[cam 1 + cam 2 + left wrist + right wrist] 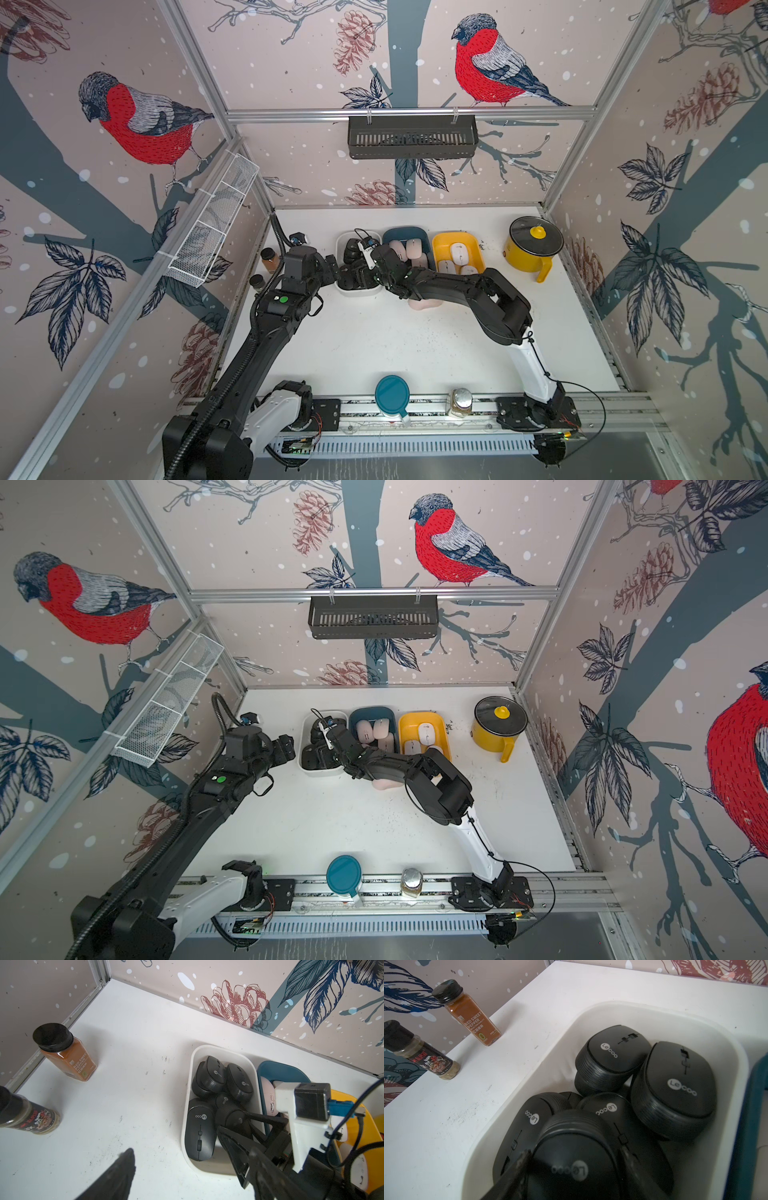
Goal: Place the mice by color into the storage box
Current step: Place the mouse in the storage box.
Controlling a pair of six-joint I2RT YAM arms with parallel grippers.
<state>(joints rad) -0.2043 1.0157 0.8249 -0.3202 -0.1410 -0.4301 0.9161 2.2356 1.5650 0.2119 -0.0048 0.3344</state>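
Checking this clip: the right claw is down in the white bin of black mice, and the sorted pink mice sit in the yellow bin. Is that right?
Not quite. The sorted pink mice sit in the blue bin, as both top views show; the yellow bin holds white mice. The right claw is indeed down in the white bin of black mice.

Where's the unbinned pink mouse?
The pink mouse lies on the table in front of the blue bin, partly under the right arm, in both top views.

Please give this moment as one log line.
right gripper: above white bin, black mouse between fingers, grip unclear | left gripper: open, beside bin | pink mouse on table
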